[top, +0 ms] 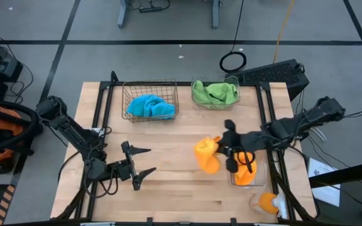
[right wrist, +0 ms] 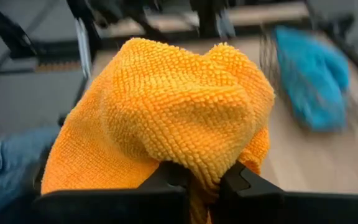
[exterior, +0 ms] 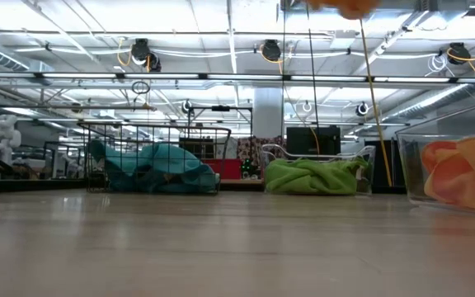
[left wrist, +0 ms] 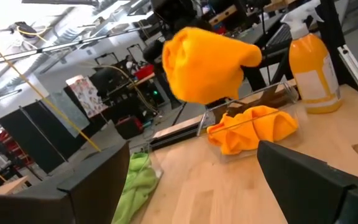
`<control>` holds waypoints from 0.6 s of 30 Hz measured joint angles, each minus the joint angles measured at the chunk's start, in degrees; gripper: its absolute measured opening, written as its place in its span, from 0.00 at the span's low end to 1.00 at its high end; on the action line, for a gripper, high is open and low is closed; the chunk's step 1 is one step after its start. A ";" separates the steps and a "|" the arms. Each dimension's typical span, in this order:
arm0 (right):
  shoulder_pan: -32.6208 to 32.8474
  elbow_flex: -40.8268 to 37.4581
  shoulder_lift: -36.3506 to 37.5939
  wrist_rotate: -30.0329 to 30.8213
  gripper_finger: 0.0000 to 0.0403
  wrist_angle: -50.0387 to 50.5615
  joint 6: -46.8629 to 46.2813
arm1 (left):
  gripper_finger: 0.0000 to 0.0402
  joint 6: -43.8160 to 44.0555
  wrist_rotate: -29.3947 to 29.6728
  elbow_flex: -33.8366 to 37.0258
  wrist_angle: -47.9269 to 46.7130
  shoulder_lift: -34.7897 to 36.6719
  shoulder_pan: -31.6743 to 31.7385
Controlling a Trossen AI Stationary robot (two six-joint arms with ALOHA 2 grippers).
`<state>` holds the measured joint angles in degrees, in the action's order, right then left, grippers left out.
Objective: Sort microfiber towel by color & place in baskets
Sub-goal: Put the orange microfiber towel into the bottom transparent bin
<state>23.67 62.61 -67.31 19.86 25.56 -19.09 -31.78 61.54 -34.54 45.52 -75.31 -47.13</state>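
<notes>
My right gripper (top: pixel 224 150) is shut on an orange microfiber towel (top: pixel 207 156) and holds it above the table, just left of a clear bin (top: pixel 261 179) with orange towels in it. The held towel also shows in the left wrist view (left wrist: pixel 207 56) and at the top edge of the low view (exterior: pixel 349 7). A blue towel (top: pixel 149 107) lies in the wire basket (top: pixel 128 94) at the far side. A green towel (top: pixel 215 93) lies in a second clear bin (top: pixel 195 83). My left gripper (top: pixel 151 161) is open and empty over the table's near left part. My right gripper pinches a bunched fold of the orange towel (right wrist: pixel 204 168) between its two fingers (right wrist: pixel 247 180); several layers are gathered there. The fingers come roughly level from the table's right side. The towel is lifted clear of the table and bulges out in front of the fingers in a crumpled lump.
An orange spray bottle (top: pixel 266 202) stands at the near right corner, beside the orange bin. Dark rails (top: pixel 99 110) run along the table's left and right sides. Bare wood (top: pixel 175 188) lies between the two grippers.
</notes>
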 joint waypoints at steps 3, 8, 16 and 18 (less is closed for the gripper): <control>2.10 0.00 1.96 1.17 0.04 9.52 -6.63 | 0.90 1.46 -1.41 0.00 -0.47 0.00 0.70; 5.01 0.00 2.56 1.20 0.04 24.32 -18.08 | 0.90 3.33 -4.76 0.02 -1.69 0.00 2.47; 8.34 0.00 2.40 1.26 0.04 44.09 -34.33 | 0.90 7.63 -9.43 0.02 -3.79 0.00 5.65; 8.79 0.00 2.40 1.26 0.04 47.93 -37.97 | 0.90 8.97 -10.31 0.02 -4.85 -0.01 6.31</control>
<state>32.47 62.61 -64.90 21.12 73.49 -57.06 -22.81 51.24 -34.52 40.66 -75.31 -40.82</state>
